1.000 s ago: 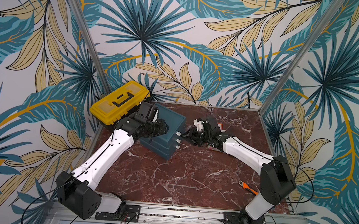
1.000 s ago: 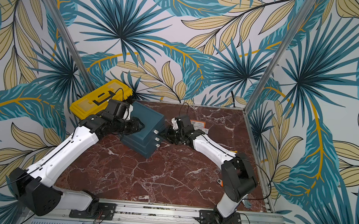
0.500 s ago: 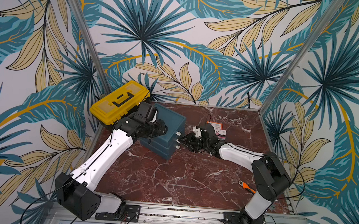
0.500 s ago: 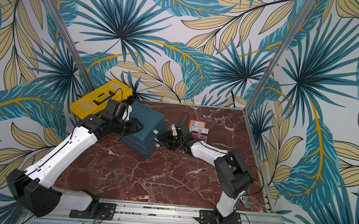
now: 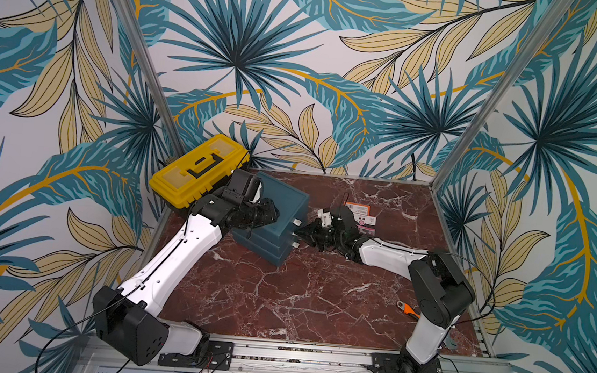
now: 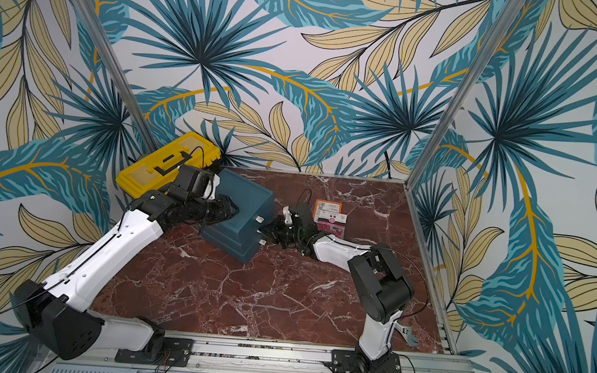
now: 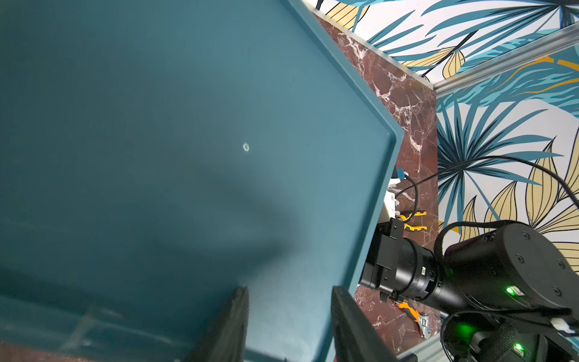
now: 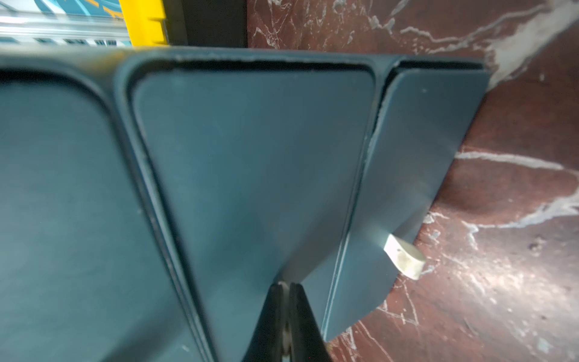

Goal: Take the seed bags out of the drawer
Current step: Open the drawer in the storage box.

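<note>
two seed bags (image 5: pixel 362 214) lie flat on the table (image 5: pixel 280 302), outside the drawer unit (image 5: pixel 285 197) and just behind the right wrist. they are thin paper rectangles with orange edges: one shows a white printed back with a barcode, and the other, overlapping it, shows pink flowers. the right gripper (image 8: pixel 284 285) points at the front of the middle drawer (image 8: pixel 250 172), its black tapered jaws pressed together. a pale sliver shows between them, but i cannot tell whether that is the drawer's handle. the bottom drawer's handle (image 8: pixel 404 255) is a small, blunt off-white tab. the unit is smooth matte teal plastic with round-cornered drawer fronts, each rimmed by a thin dark gap, and it stands skewed on the table. the left gripper (image 7: pixel 288 290) lies over the unit's flat top with its jaws apart and nothing between them; whether the tips touch the surface i cannot tell. behind the unit sits a yellow plastic toolbox (image 5: pixel 196 168) with a black handle recess. the table is glossy dark red marble veined in white, and an orange-handled tool (image 5: pixel 409 310) lies near the right arm's base. a second ago the right gripper was higher, already near the drawers, and the right arm partly hid the bags; since then it has dropped to the drawer front, leaving them more in view. the left arm has not shifted.
</note>
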Motion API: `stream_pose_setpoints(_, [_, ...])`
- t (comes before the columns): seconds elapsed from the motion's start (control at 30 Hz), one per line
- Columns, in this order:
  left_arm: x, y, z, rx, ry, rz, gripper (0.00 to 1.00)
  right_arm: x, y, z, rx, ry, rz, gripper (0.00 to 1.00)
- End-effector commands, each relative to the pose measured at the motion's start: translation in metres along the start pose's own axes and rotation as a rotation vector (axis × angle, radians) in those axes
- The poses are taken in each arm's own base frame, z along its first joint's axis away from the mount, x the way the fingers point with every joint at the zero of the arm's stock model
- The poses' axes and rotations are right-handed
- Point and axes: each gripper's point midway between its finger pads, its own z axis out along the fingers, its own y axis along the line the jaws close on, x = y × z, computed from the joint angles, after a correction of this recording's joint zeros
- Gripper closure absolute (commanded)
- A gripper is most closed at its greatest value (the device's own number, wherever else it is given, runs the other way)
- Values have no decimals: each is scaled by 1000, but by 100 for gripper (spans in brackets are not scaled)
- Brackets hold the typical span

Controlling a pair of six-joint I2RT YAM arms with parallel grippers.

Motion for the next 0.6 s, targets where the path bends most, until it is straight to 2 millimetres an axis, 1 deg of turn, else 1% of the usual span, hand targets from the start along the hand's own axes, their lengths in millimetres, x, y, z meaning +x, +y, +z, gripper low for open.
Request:
stream_pose_setpoints(0.0, [41,47,23,-168,175,-44,53,6,-7,-7,31,-1,1,100])
stream_pose_setpoints(0.1, [42,47,24,-167,173,-47,53,10,-8,-17,62,5,-20,100])
stream_pose_setpoints(0.3, [41,47,25,-166,170,-49,53,22,-21,-46,173,28,-75,100])
stream_pose_setpoints(0.57, [39,46,26,-163,166,-48,53,34,-53,-76,237,55,-59,100])
